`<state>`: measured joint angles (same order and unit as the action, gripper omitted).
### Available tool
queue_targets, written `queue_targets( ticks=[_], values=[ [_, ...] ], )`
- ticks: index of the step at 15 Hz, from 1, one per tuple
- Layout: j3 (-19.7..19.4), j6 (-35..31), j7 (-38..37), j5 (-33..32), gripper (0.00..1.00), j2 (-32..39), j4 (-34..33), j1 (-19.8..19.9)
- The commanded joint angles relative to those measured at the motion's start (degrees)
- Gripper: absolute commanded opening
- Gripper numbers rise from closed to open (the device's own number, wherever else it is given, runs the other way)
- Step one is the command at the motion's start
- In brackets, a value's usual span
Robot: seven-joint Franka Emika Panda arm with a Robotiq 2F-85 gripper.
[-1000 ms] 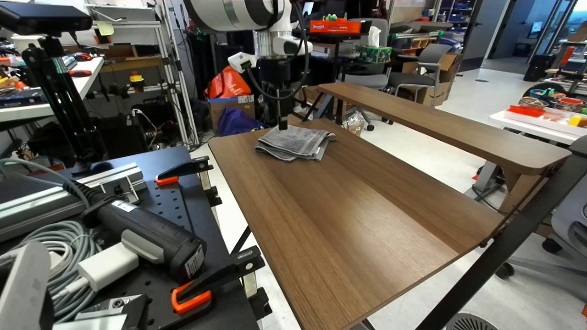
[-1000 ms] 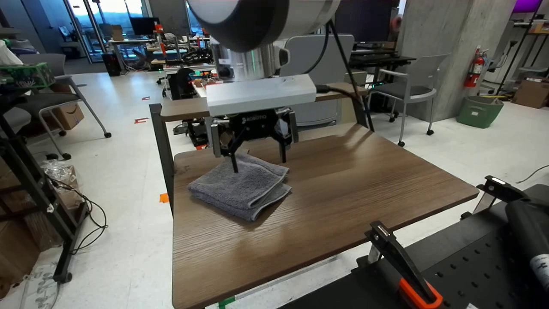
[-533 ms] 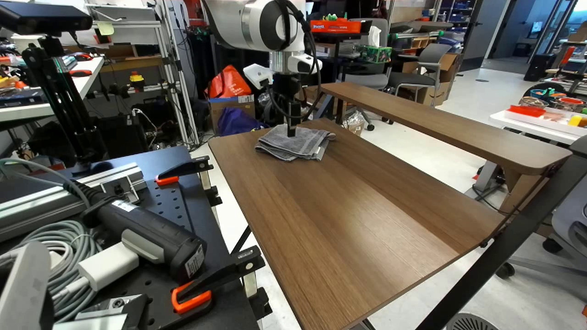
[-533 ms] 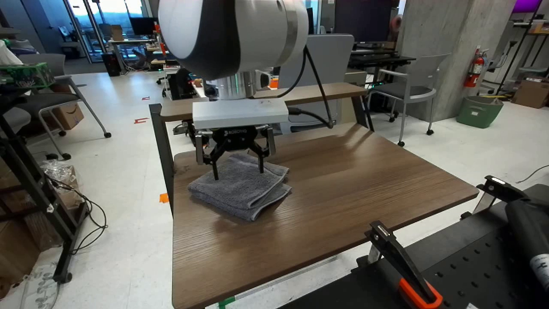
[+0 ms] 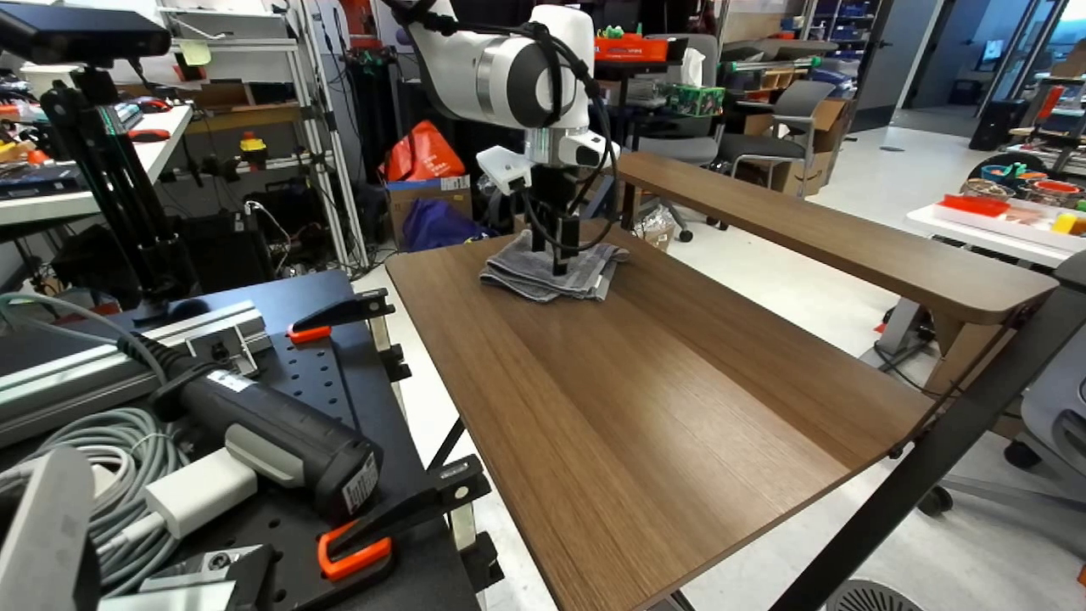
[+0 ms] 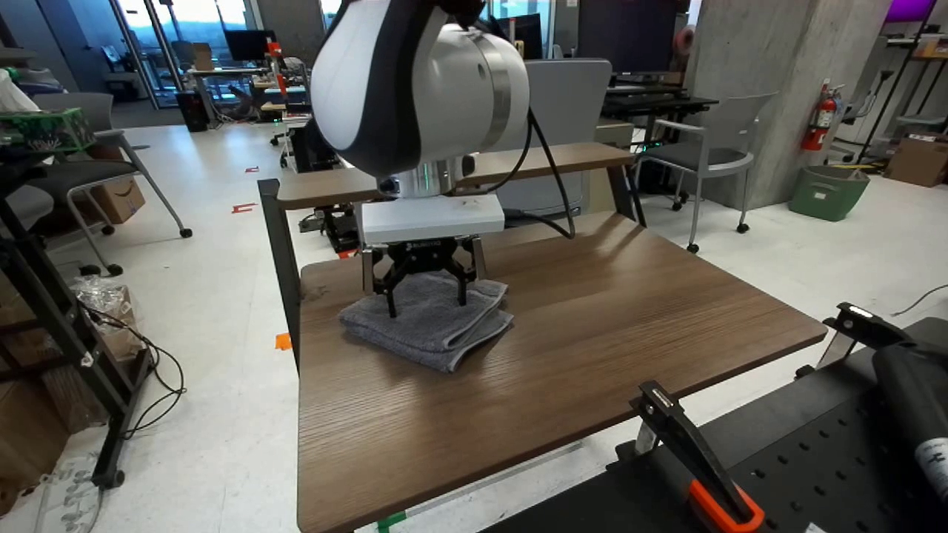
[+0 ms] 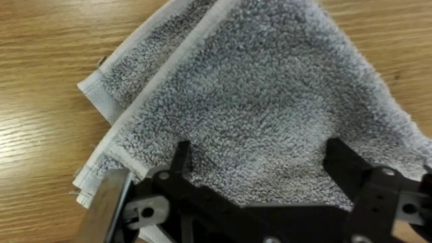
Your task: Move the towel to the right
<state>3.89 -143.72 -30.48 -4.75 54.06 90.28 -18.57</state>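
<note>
On table [image 6: 629,311], ten o'clock | noted: spread gripper [image 6: 427,308] on towel [image 6: 444,333] | likely push-stage | next: press, slide toward three o'clock

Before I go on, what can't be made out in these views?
Towel, wrist view: parts cut off by the top and right edges; a lower stretch is hidden behind the claw.
Tabletop beneath it: covered by the towel in every view.
Arm: upper part cut off by the top edge in both exterior views.
Lettering on the claw: small and blurred in an exterior view.
</note>
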Motion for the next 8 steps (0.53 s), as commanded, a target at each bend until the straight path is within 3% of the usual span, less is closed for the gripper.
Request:
queue_targets(
  ticks=[1, 8],
  values=[
    [-3.13, 1.40, 1.31, 2.04, 1.00, 0.31, 0.14, 0.06],
    [-7.52, -1.05, 0.98, 5.78, 1.00, -2.16, 8.24, 6.31]
  ],
)
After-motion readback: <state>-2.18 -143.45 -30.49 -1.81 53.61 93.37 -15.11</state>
